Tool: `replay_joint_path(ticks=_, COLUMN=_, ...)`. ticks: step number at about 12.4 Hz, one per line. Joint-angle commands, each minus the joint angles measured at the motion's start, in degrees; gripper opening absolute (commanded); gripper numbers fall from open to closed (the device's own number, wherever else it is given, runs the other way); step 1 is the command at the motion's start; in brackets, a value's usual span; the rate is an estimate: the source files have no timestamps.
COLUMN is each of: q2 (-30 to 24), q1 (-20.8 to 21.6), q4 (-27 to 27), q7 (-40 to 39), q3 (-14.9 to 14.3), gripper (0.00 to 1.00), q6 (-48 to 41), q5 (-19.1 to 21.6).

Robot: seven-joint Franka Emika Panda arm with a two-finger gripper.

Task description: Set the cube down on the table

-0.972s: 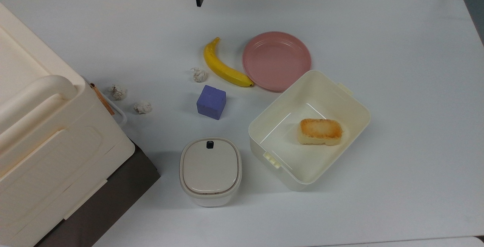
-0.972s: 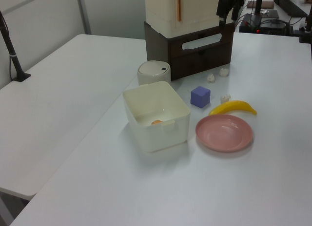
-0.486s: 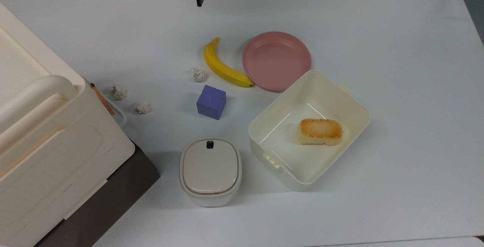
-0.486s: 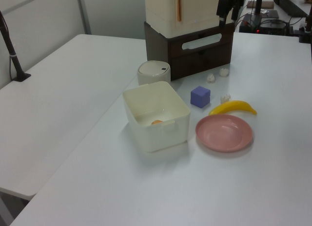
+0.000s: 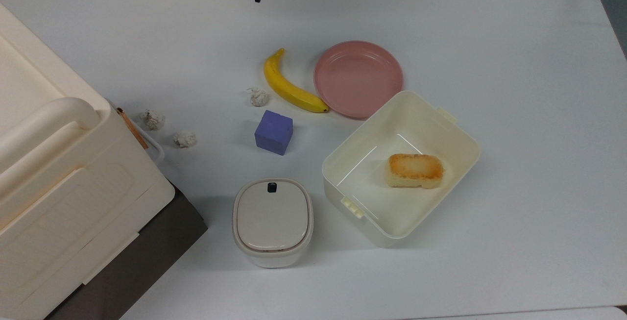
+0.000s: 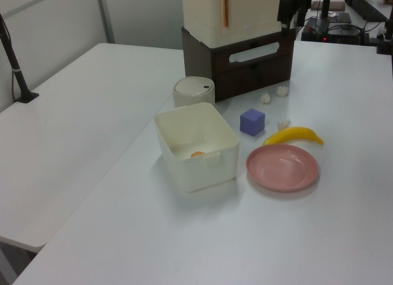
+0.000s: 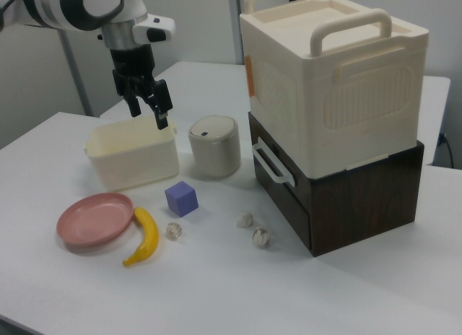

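One cube [image 5: 273, 132] sits flat on the table [image 5: 514, 65], apart from the banana [image 5: 290, 86], the pink plate [image 5: 358, 78] and the cream box [image 5: 401, 168]. The gripper [image 7: 146, 108] hangs high above the table's far edge in the top view, its fingers spread wide and holding nothing. By the look of it the placement is done, so the arm's best course is to stay clear above and avoid the nearby paper ball [image 5: 258, 97].

No readable text, labels or numbers — none on anything.
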Motion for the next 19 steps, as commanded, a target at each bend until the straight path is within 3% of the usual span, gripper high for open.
replay_joint_path(ticks=1, q2=-1.37, q1=-0.30, q4=1.03, q7=-1.60, q3=-1.45, gripper=1.00, q6=-2.85, q5=-0.77)
replay_joint_path(ticks=6, q2=-4.88, q1=0.40, q4=3.85, q7=-1.95, q3=-2.16, gripper=1.00, q6=-8.12, q5=-0.59)
replay_joint_path(ticks=11, q2=-2.51, q1=0.40, q4=0.60, q7=-3.27, q3=-1.81, gripper=1.00, q6=1.09, q5=-0.07)
replay_joint_path(ticks=14, q2=-2.51, q1=1.62, q4=-4.22, q7=0.58, q3=-1.46, gripper=1.00, q6=10.30, q5=0.02)
replay_joint_path(ticks=19, q2=-1.54, q1=2.51, q4=-5.47, q7=0.77, q3=-1.46, gripper=1.00, q6=11.57, q5=-0.50)
